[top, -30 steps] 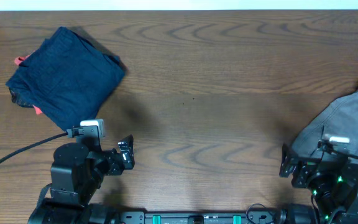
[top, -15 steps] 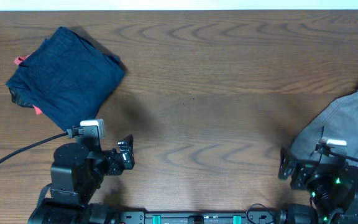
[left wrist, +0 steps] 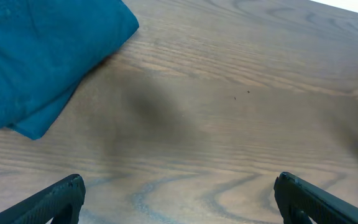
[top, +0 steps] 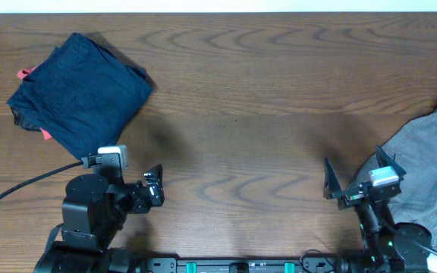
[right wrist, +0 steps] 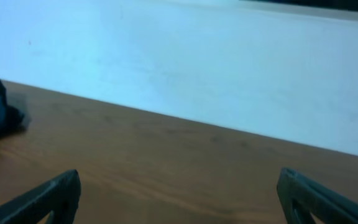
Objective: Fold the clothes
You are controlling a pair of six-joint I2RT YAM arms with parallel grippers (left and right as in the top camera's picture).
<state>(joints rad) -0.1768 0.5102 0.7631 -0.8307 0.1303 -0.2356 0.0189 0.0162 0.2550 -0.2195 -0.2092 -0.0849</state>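
Note:
A folded dark navy garment (top: pixel 78 89) lies at the table's far left, with bits of coral-red cloth (top: pixel 24 73) showing under its left edge. It also shows in the left wrist view (left wrist: pixel 39 56) at the upper left. A light grey garment (top: pixel 431 163) lies crumpled at the right edge. My left gripper (top: pixel 154 188) is open and empty near the front edge, right of the navy garment; its fingertips show wide apart in its wrist view (left wrist: pixel 179 196). My right gripper (top: pixel 353 176) is open and empty, just left of the grey garment, and raised, facing across the table (right wrist: pixel 179 193).
The wooden table (top: pixel 249 114) spans the view. A black cable (top: pixel 21 186) runs from the left arm to the left edge. A pale wall (right wrist: pixel 197 56) shows beyond the table's far edge in the right wrist view.
My right gripper has lifted and swung left, away from the grey garment's edge, with its fingers now spread wide. The left arm and the navy garment have not moved.

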